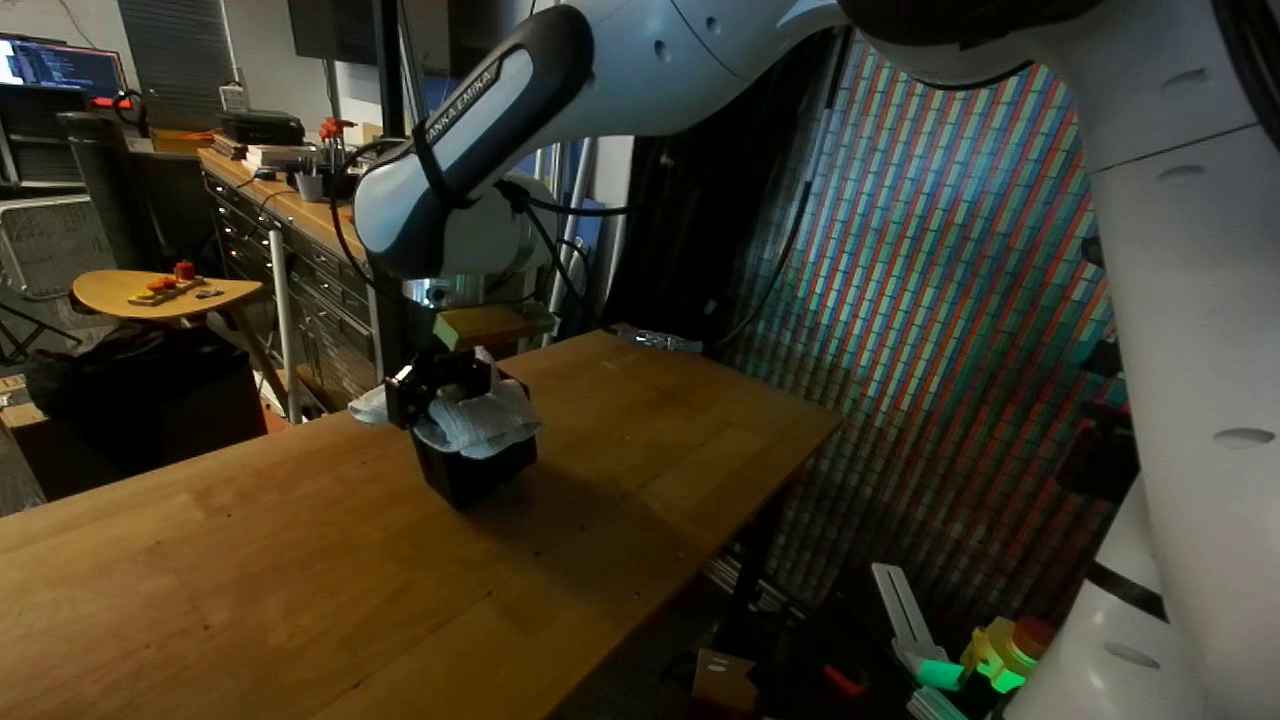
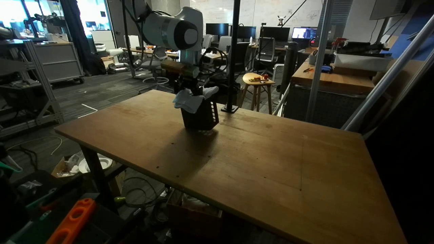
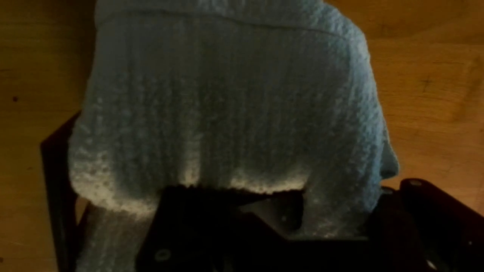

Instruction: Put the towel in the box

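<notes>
the towel (image 3: 227,98) looks soft and light, and should squish without breaking; a fat fold near its middle seems best to grab; it lies over the top of the box (image 2: 198,118), ends hanging out (the inside is hidden); the claw (image 1: 440,382) is pinched narrow among the folds; whether it nips cloth, i can't tell; i count one towel, one box, one claw.

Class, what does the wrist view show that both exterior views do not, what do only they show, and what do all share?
Only the wrist view: the ribbed weave of the towel and a thin dark line across it.
Only the exterior views: a stool bearing small red and yellow items, the arm, and a lit screen.
All share: the towel, the table, the end effector and the box, of which the wrist view shows only a part.
</notes>
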`<state>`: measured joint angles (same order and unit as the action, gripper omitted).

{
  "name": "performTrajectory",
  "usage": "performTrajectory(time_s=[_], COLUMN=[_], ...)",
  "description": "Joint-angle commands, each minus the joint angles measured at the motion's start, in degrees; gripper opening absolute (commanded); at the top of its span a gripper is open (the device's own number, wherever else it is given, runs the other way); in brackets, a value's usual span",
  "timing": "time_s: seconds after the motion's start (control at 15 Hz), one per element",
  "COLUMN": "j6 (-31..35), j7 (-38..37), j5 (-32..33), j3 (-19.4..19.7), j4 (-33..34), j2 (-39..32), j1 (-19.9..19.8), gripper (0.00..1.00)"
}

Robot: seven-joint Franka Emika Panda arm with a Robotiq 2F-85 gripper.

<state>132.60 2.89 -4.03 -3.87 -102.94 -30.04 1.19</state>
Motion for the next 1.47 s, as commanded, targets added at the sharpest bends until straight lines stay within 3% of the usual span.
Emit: performTrajectory(time_s=[0.0, 0.33, 0.4, 0.47, 1.13, 1.27, 1.33, 1.4], j6=[3.7, 4.0, 3.7, 3.1, 1.6, 1.0, 0.5, 0.0], j7=[2.6, 2.8, 2.7, 2.6, 4.5, 4.9, 5.0, 4.9], j5=[-3.7, -2.8, -2.4, -1.6, 1.7, 2.6, 3.3, 4.3], j3=[-1.3, 0.1, 0.4, 0.9, 1.2, 1.3, 1.4, 1.7], j4=[-3.8, -6.0, -6.2, -6.1, -6.8, -7.0, -7.0, -7.0], j2=[1.2, 4.7, 5.4, 6.1, 11.7, 12.1, 12.3, 12.5], j1=[-1.8, -2.9, -3.0, -2.9, -2.1, -1.9, -1.8, -1.6], gripper=[0.00, 0.04, 0.11, 0.28, 0.99, 1.00, 0.77, 0.75])
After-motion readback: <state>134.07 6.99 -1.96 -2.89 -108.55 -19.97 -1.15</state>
